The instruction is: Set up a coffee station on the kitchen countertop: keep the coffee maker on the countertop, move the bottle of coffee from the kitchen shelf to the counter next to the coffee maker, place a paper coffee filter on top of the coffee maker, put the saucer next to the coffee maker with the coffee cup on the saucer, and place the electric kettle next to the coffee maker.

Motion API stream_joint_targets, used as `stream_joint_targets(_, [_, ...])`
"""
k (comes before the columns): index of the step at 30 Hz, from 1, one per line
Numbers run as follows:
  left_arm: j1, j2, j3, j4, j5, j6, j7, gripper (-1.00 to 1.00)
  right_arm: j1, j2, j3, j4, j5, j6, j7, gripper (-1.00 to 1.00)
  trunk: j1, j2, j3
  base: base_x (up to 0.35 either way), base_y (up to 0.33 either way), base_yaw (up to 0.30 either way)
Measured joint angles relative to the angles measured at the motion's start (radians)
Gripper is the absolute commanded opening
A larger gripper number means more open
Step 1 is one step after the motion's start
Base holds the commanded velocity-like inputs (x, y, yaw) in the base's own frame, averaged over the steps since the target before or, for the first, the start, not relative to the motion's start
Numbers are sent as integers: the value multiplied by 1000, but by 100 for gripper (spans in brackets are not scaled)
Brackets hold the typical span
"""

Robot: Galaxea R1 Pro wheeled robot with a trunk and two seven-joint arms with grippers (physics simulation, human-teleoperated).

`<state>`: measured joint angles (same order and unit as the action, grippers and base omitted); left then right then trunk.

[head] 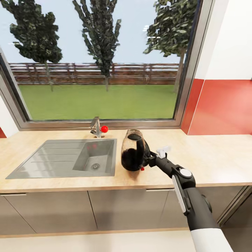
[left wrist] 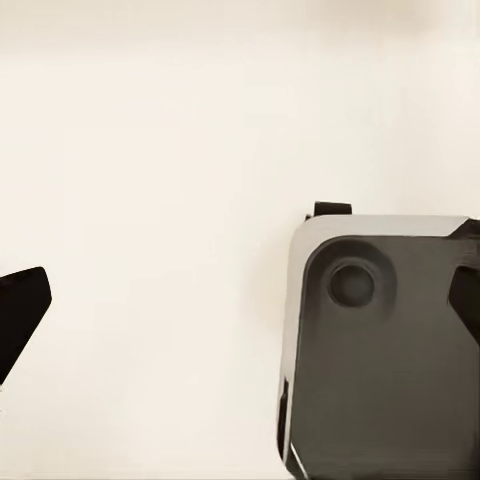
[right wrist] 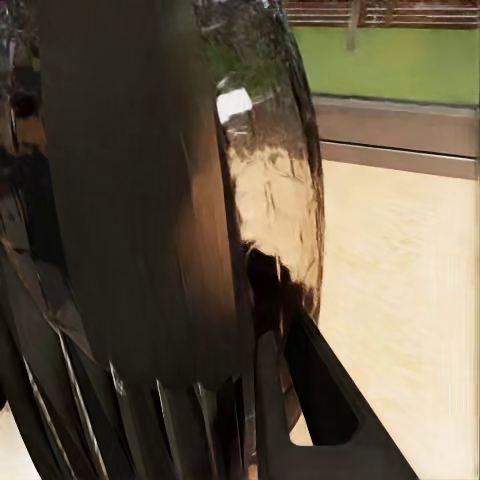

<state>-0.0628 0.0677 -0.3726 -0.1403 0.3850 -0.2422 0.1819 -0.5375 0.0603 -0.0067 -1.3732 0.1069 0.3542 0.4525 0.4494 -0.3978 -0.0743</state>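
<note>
A long light-wood kitchen countertop (head: 217, 157) ran below a wide window (head: 101, 59), with a steel sink (head: 66, 159) set into it. Just right of the sink stood the rounded dark-tinted glass electric kettle (head: 132, 151), on or barely above the wood. The right gripper (head: 146, 159) was clamped on its black loop handle. The left gripper was open. The kettle seemed to be mid-delivery; the remaining steps looked outstanding. No writing or labels were readable.
</note>
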Motion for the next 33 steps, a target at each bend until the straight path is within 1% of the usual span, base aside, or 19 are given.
stream_joint_targets(1, [3,1,0,1,0,1,1,100,0,0,2,-5,0,4,0,-100,0,0,0,0,0,0])
stream_joint_targets(2, [9,6,1,14,1,5,6,100,1,1,30,-12,1,10,1,-100,0,0,0,0,0,0])
stream_joint_targets(3, [9,6,0,25,1,6,7,100,1,1,47,-13,-6,12,1,-100,0,0,0,0,0,0])
stream_joint_targets(4, [10,6,0,36,2,6,9,100,2,0,62,-14,1,10,1,-100,0,0,0,0,0,0])
stream_joint_targets(6, [10,6,2,62,5,6,11,100,1,1,96,-15,-2,10,2,-100,0,0,0,0,0,0])
stream_joint_targets(9, [10,6,4,75,8,7,16,100,1,1,115,-29,-1,7,2,-100,0,0,0,0,0,0])
stream_joint_targets(13, [9,6,6,78,10,8,17,100,2,-2,119,-36,2,10,3,-100,0,0,0,0,0,43])
stream_joint_targets(18, [8,3,12,78,13,10,17,100,2,-1,121,-36,2,16,3,-100,0,0,-2,0,61,223])
stream_joint_targets(26, [8,-2,13,78,15,9,21,100,2,0,121,-36,0,15,3,-100,0,0,-7,5,277,258])
stream_joint_targets(33, [8,-4,15,78,16,9,22,100,2,-1,120,-36,1,13,3,-100,0,0,-7,87,302,267])
